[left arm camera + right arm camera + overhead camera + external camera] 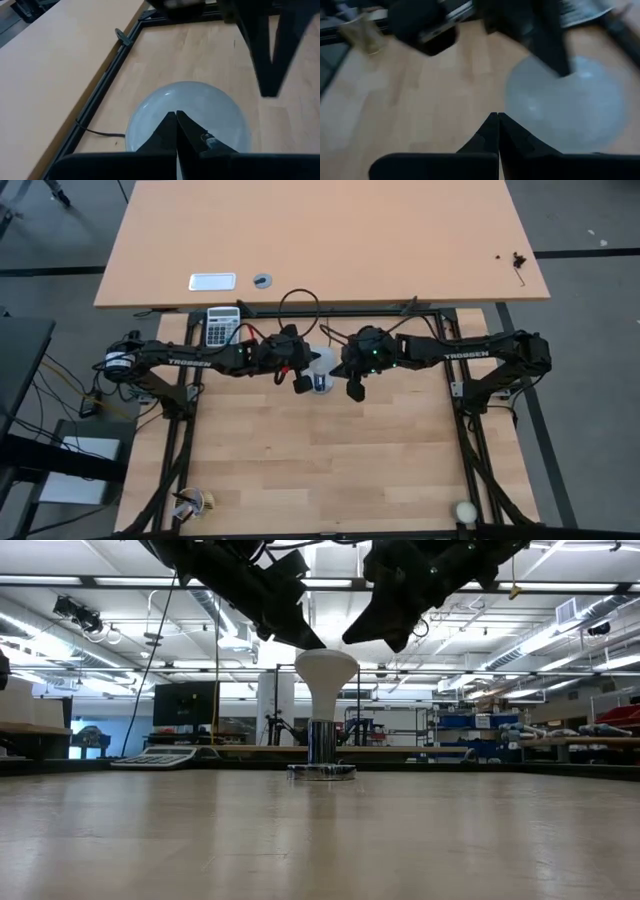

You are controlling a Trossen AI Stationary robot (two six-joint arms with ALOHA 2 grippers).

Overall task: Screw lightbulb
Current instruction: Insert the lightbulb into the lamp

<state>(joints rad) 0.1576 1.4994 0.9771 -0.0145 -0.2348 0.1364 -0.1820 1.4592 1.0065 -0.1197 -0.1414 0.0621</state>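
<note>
The white lightbulb [325, 671] stands upright at the table's middle. Its narrow grey screw base [322, 741] is in the round silver socket [322, 772]. It also shows in the high view [321, 363]. My left gripper [303, 637] is shut, just above the left of the dome. In the left wrist view [176, 118] the gripper is over the dome [200, 107]. My right gripper [383, 637] is shut and hangs above the right of the dome, clear of it. In the right wrist view [498, 119] the dome [570, 102] lies to one side. My left gripper's shut fingertips come slanting down from the table's left, to the upper left edge of the bulb's dome [310, 654]. I cannot tell whether they touch it.
A calculator [223, 326] lies at the far left of the work table. A cream ball [464, 511] sits at the near right corner, and a small object [195, 502] at the near left. The socket's black cord [300, 302] loops toward the far edge. A tan table [320, 240] stands beyond.
</note>
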